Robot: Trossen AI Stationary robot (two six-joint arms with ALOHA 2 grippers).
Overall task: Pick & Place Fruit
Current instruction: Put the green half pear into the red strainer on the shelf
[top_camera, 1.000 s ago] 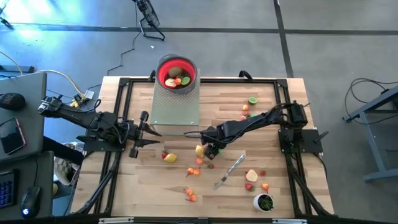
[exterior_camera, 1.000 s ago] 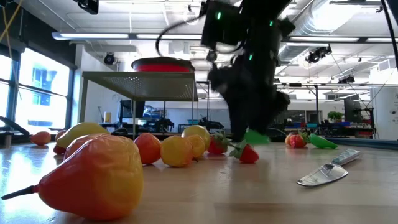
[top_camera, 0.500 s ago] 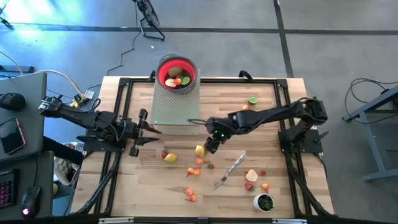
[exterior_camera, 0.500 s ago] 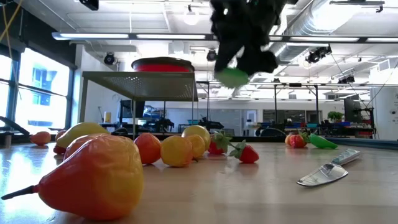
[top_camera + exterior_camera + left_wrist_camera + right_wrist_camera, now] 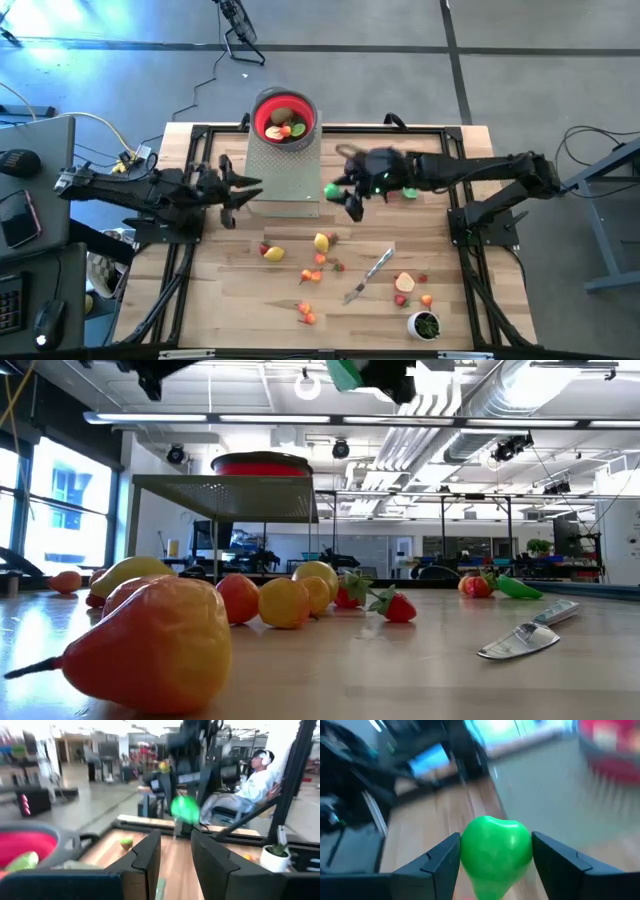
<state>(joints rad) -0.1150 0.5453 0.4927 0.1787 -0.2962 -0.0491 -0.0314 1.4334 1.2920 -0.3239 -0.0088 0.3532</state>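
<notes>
Clearly right tool [image 5: 495, 855] grips green fruit [image 5: 496, 847]; left tool [image 5: 175, 855] stands parted, empty.

Both arms are dark, basically black, 2 long jointed things made of chunky segments with black cables looped along them. The right claw [image 5: 338, 196] has small green lights glowing just behind it. Up close, the left claw [image 5: 175, 862] is 2 flat matte black fingers [image 5: 145, 860] with squared, angular edges.

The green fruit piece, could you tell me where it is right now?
Green fruit piece sits between the right gripper fingers, raised above the table beside the grey mesh stand, near the red bowl.
</notes>
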